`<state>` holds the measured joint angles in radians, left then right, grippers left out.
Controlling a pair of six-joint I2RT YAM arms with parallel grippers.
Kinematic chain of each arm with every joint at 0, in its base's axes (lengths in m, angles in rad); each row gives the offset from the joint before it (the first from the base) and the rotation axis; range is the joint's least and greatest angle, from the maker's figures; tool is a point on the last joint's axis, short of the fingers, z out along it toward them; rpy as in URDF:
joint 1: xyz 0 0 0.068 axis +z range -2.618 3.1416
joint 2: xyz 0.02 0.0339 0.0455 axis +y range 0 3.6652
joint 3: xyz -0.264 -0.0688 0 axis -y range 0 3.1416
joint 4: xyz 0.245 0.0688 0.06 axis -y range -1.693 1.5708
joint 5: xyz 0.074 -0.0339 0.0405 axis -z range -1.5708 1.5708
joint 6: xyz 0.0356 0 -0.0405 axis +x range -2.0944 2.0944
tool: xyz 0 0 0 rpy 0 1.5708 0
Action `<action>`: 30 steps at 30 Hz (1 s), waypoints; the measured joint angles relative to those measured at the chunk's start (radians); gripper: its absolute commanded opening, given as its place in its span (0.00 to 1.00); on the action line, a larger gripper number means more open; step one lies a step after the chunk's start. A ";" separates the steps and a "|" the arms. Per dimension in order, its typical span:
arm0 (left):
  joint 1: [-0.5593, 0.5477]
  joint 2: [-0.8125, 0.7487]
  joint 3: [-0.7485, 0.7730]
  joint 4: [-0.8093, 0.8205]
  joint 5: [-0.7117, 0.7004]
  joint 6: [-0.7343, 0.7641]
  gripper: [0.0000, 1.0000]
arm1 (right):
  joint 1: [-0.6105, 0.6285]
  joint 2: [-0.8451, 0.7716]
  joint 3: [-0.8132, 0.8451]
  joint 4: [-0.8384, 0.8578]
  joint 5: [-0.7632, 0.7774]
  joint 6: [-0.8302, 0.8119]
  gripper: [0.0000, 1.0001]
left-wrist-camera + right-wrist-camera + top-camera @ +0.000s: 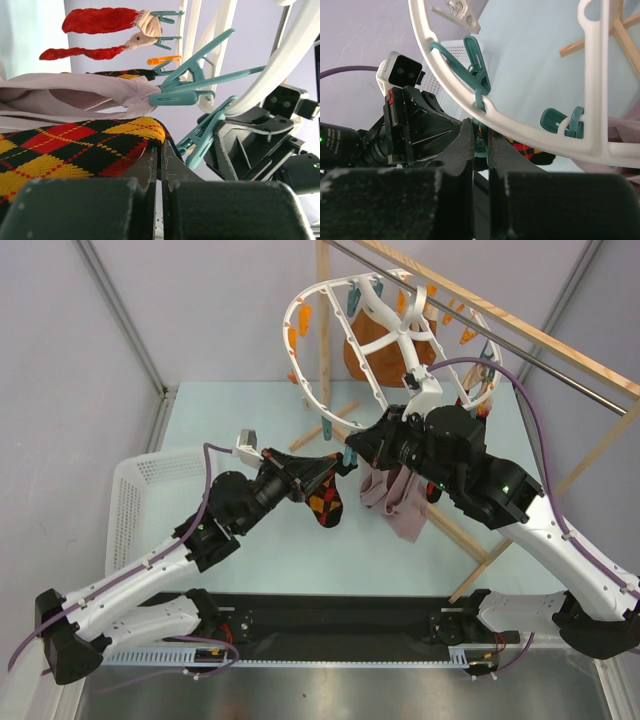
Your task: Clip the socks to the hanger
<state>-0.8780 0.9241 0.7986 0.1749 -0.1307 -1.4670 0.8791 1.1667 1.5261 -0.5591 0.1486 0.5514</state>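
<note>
Nearby, mauve cloth (392, 502) crowding sock (328, 502) and teal clip (479, 144), basket (135, 502) left, rack (560, 340) behind.

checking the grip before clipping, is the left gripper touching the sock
Touching: left wrist view shows the left gripper shut with the sock pinched between its fingers.

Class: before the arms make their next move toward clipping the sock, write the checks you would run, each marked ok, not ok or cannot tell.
1. Left gripper fingers shut on the sock: ok.
2. Right gripper fingers pinching the teal clip: ok.
3. Clip mouth opened wide enough: cannot tell.
4. Sock edge inside that clip: not ok; in the left wrist view it seems to stop just short.
5. Mauve cloth held by the neighbouring clip, off the target clip: ok.
</note>
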 measured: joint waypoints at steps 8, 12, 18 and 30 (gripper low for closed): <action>-0.002 0.002 0.000 0.048 -0.021 0.000 0.00 | 0.000 0.000 0.000 0.000 0.000 0.007 0.00; -0.002 0.018 0.001 0.063 -0.021 0.000 0.00 | 0.000 0.000 0.000 0.000 0.000 0.011 0.00; -0.004 0.047 0.001 0.079 -0.021 -0.009 0.00 | 0.000 0.000 0.000 0.000 -0.001 0.017 0.00; -0.006 0.068 0.012 0.114 -0.014 -0.018 0.00 | 0.000 0.000 0.000 0.000 0.000 0.017 0.00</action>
<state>-0.8837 0.9924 0.8108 0.2890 -0.1448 -1.4849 0.8791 1.1667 1.5261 -0.5591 0.1486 0.5682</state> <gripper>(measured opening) 0.015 0.077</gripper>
